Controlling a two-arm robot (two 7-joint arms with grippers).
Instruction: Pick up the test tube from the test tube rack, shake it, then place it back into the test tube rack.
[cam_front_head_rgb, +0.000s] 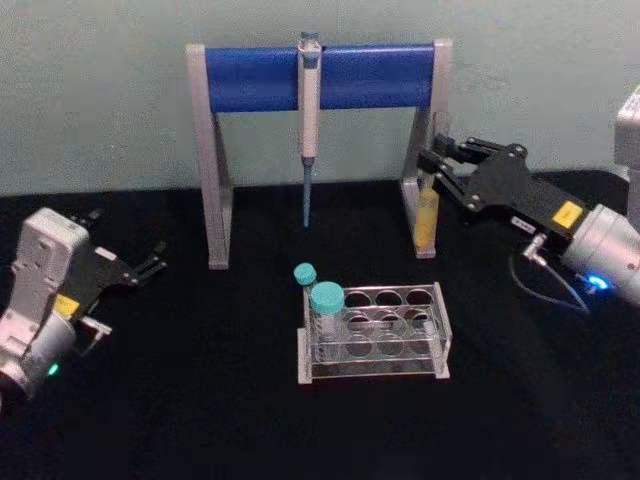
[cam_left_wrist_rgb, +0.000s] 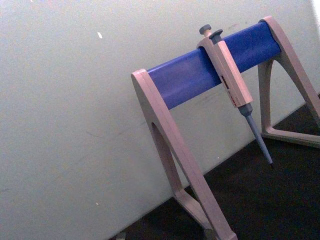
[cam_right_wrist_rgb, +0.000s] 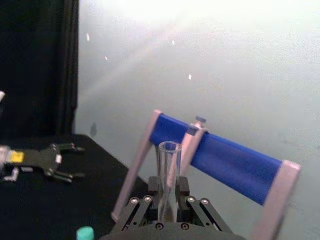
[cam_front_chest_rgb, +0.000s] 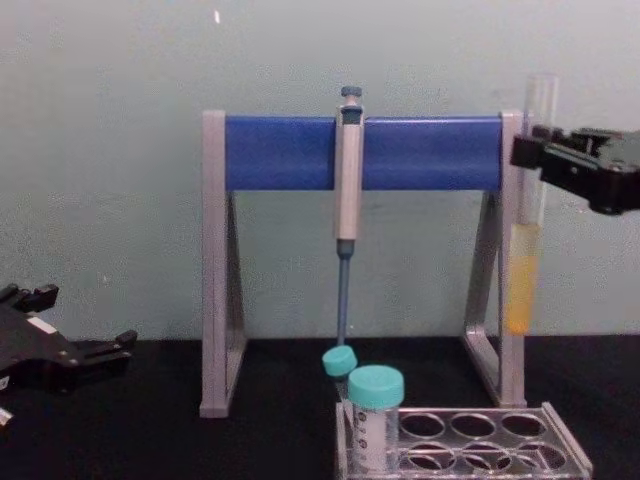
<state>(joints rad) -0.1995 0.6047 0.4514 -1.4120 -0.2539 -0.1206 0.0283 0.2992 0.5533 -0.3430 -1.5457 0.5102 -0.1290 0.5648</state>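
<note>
In the head view the right gripper (cam_front_head_rgb: 433, 172) has its fingers clamped on the long, slim, clear glass test tube (cam_front_head_rgb: 427, 220) with yellow liquid in its lower part. It holds the tube upright above the black tabletop (cam_front_head_rgb: 200, 400), behind the right part of the low clear plastic test tube rack (cam_front_head_rgb: 375, 372) and seen against the right leg of the grey-and-blue pipette stand (cam_front_head_rgb: 320, 78). Two short teal-capped tubes (cam_front_head_rgb: 326, 298) stand at the rack's left end, and its other holes are free. The left gripper (cam_front_head_rgb: 125, 245) sits parked at the left, fingers spread and holding nothing. The left wrist view takes in the stand and the grey-blue pipette (cam_left_wrist_rgb: 232, 80) hanging from its bar. In the right wrist view the tube's open mouth (cam_right_wrist_rgb: 169, 147) rises from between the clenched fingers. The chest view puts the tube (cam_front_chest_rgb: 525, 250) well above the rack (cam_front_chest_rgb: 560, 440), gripped on its upper part. The pick-up looks done; whether the shake is done I cannot tell; lowering the tube into a free hole is left.
</note>
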